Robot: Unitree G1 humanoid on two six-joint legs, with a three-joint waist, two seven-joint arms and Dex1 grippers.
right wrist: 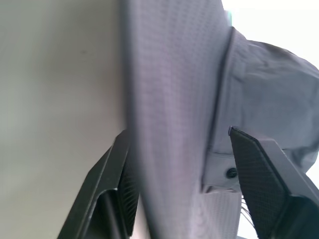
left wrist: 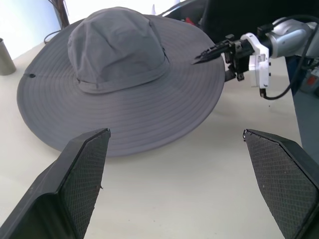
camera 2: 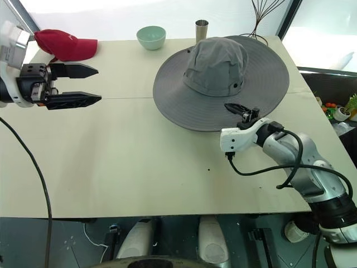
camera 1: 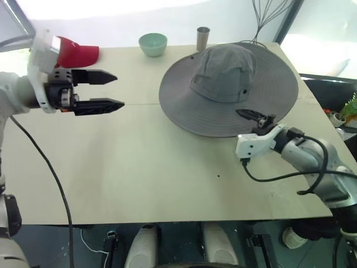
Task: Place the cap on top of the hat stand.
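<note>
The cap, a wide-brimmed grey sun hat, sits crown up on the hat stand over the right half of the tan table. My right gripper is at its near right brim. In the right wrist view the fingers stand apart with the brim's edge between them, one above the fabric and one below. My left gripper hovers open and empty over the table's left side, pointing toward the cap and well apart from it. The hat stand is hidden beneath the cap.
A small red baseball cap lies at the back left. A pale green bowl and a metal cup stand at the back edge. Thin black wire loops rise behind the cap. The table's right edge runs close to my right arm.
</note>
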